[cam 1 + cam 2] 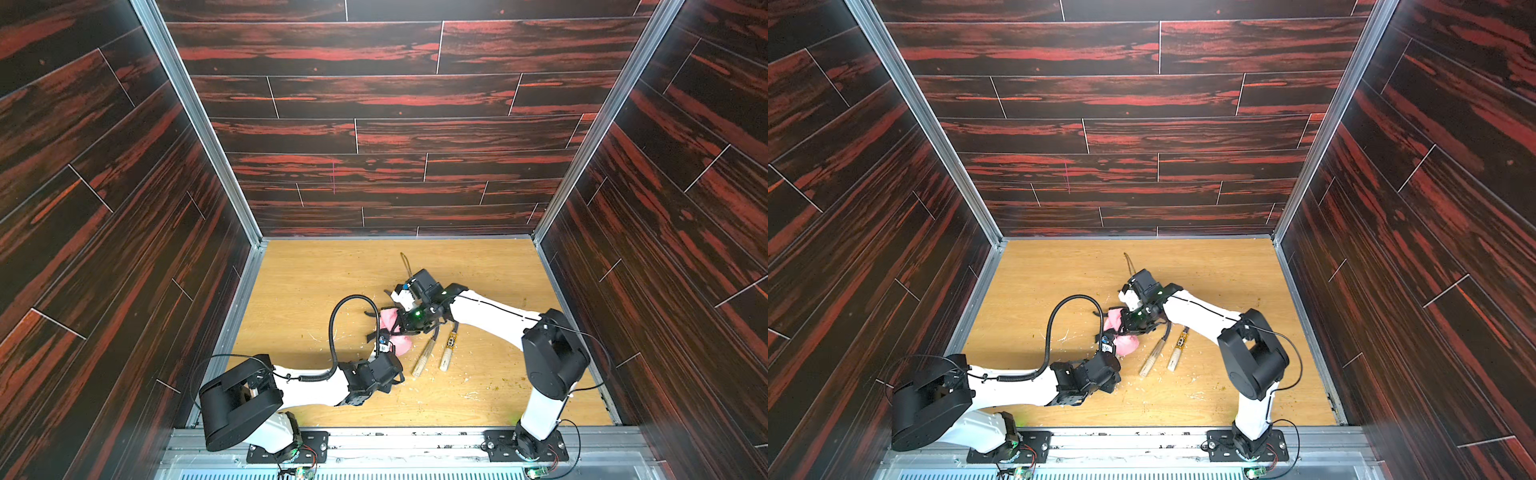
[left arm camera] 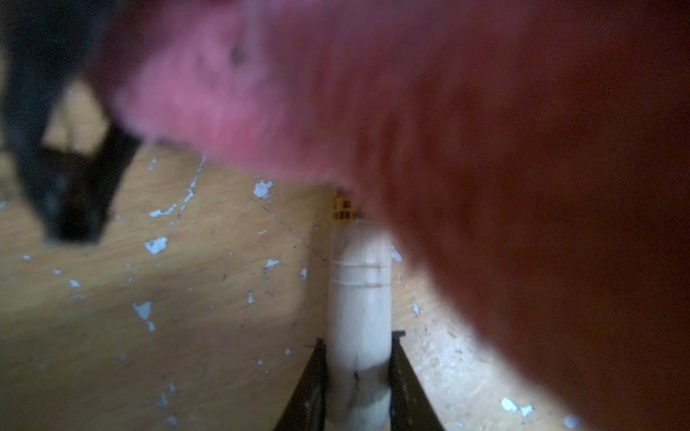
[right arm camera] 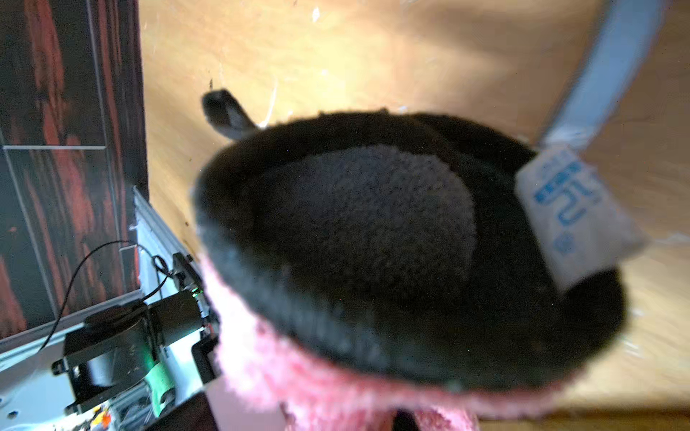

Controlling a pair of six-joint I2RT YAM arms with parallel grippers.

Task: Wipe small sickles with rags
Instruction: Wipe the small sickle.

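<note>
Left gripper (image 2: 358, 339): mine, clamped on the handle of a sickle (image 2: 360, 291); only my left wrist view shows this grip.
Right gripper (image 1: 386, 326): closed on the rag (image 1: 401, 343), which hides that sickle beyond its yellow label.
Top views only: second sickle (image 1: 424, 359) and third sickle (image 1: 448, 355), lying just beside.
Table (image 1: 316, 274): open wood to the back wall; side rails well apart.
</note>
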